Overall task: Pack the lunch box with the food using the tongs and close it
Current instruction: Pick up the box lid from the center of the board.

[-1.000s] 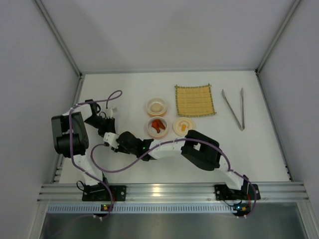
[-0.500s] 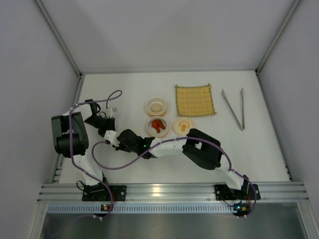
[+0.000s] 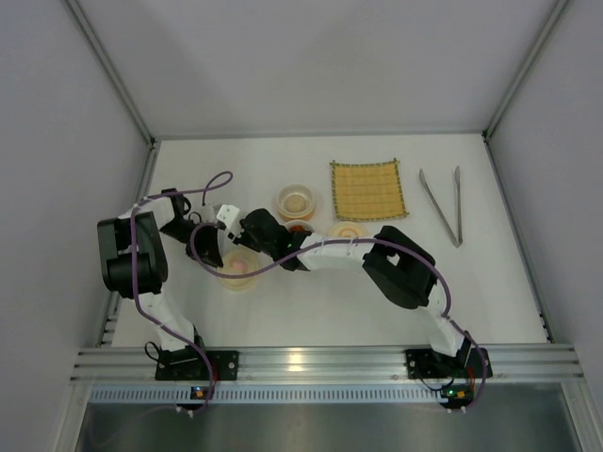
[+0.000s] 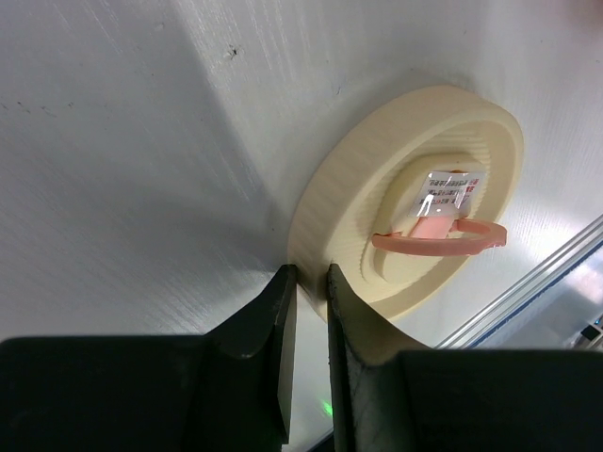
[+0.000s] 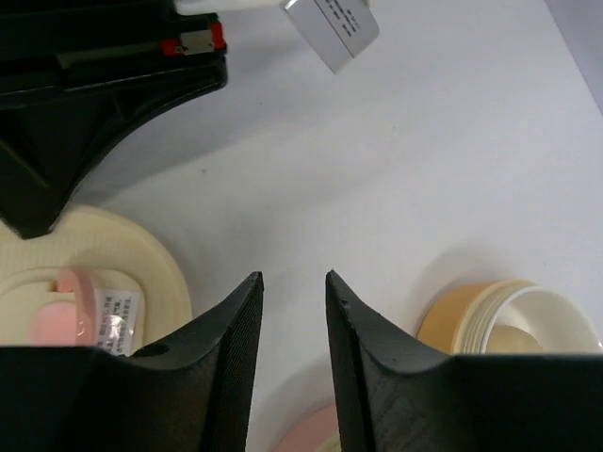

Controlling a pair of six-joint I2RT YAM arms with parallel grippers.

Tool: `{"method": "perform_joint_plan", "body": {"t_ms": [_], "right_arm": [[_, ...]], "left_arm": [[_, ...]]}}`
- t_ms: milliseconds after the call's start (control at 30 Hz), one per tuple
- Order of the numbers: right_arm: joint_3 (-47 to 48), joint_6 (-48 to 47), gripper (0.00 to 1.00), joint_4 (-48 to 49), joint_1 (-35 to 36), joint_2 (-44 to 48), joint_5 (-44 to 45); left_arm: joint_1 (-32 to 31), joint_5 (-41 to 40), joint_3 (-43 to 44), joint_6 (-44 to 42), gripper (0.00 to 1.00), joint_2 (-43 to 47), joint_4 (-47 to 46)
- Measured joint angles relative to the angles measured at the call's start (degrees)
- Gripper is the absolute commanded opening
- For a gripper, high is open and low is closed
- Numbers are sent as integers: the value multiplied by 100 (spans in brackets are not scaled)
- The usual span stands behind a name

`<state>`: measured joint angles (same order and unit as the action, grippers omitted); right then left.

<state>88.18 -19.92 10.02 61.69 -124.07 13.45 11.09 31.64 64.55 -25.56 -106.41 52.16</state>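
A: What has the left gripper (image 4: 308, 279) got?

B: Its jaws are pinched nearly together on the rim of the cream lid (image 4: 377, 179) with the pink tab. The lid lies flat on the table (image 4: 113, 141) straight ahead of its fingers.

A: And the right gripper (image 5: 293, 279)?

B: It hangs just beside the left one, jaws parted a little with nothing between them. That same lid sits down to its left. The off-white ball (image 3: 296, 201) in its bowl is just off to its right, and the red sausage pieces (image 3: 300, 226) are close by, partly under the right arm.

A: The tongs (image 3: 458, 207)?

B: Untouched, well off to the right of both grippers, beyond the yellow mat (image 3: 368, 190). Their long axis runs away from the bases, joined end nearer, tips farther.

A: Which arm should fetch them?

B: The right, I judge. Its gripper is free and slightly closer, and the tongs lie on its base's side. It would have to swing far right and set its jaws across that axis.
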Motion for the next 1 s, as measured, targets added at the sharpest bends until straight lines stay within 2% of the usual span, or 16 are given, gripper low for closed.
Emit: {"method": "perform_joint_plan", "body": {"t_ms": [233,333,367,433,467,500,567,633,700,900,1000], "right_arm": [[-122,629,55,-492,-79,518,-1150],[-208,1012,65,-817,-203,909,-1707],[-214,1075,74,-892,-240,997,-1810],[-219,1316,85,-1211,-415,1325,-2173],[-219,1390,99,-1338,-505,1471,-2321],[-219,1458,99,-1453,-608,1622,-2463],[-221,1508,99,-1711,-835,1928,-2717],[-269,1513,99,-1928,-1095,2249,-2922],[-413,1504,99,-2114,-1401,2618,-3084],[-1088,1401,99,-2771,-2553,3821,-3512],[-1292,1349,99,-3106,-3257,4234,-3827]], "left_arm": [[0,31,-2,-120,2,7,31],[0,46,-44,-208,14,63,33],[0,35,-81,-256,22,109,37],[0,13,-151,-350,31,214,39],[0,15,-179,-389,36,278,59],[0,22,-186,-431,45,352,87],[0,61,-190,-490,56,590,129],[0,107,-184,-551,89,946,186],[0,151,-138,-597,98,1331,238],[0,470,420,-1169,97,2227,662],[0,826,802,-2310,93,2297,1198]]}}
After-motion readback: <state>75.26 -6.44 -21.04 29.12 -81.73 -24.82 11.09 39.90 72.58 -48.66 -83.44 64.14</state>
